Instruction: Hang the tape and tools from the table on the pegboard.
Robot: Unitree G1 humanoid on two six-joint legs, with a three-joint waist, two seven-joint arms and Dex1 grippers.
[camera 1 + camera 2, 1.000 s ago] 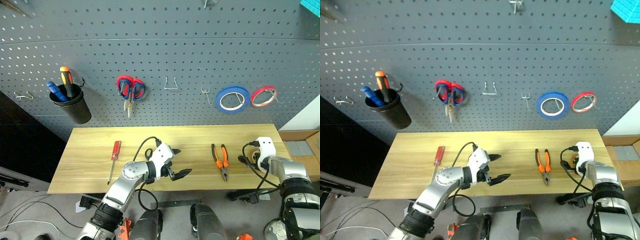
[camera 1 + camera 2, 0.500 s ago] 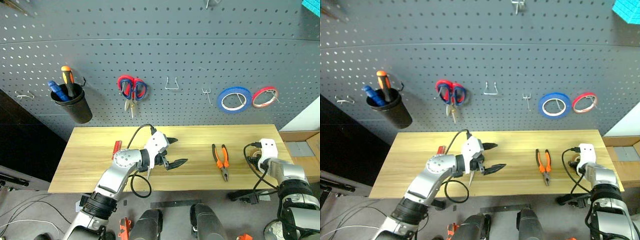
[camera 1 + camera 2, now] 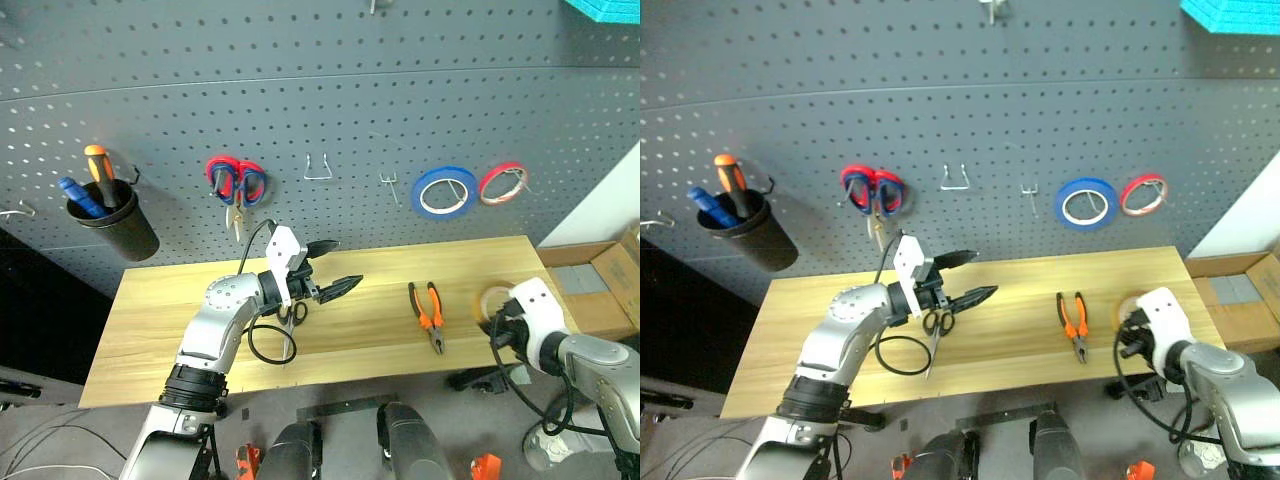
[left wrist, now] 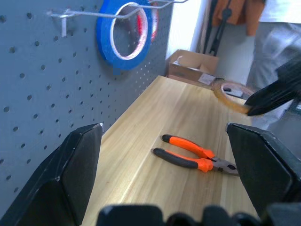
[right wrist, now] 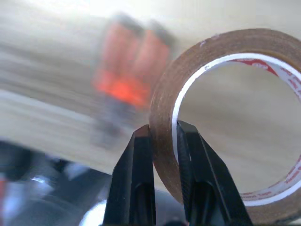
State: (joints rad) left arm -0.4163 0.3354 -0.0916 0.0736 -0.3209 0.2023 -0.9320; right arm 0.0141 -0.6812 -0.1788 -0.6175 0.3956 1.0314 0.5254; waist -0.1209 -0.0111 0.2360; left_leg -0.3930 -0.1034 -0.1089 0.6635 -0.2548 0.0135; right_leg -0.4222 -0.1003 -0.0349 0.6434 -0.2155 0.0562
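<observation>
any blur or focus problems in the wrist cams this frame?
Right wrist view: the brown-tan ring of tape and the black fingers clamping its wall are sharp; the orange-handled pliers and wooden table behind smear into streaks. Left wrist view: pliers and blue tape ring crisp; near fingers slightly soft.

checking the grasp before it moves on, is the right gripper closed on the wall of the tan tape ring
Yes, in the right wrist view the right gripper has one black finger inside and one outside the tape ring's wall, pinching it.
</observation>
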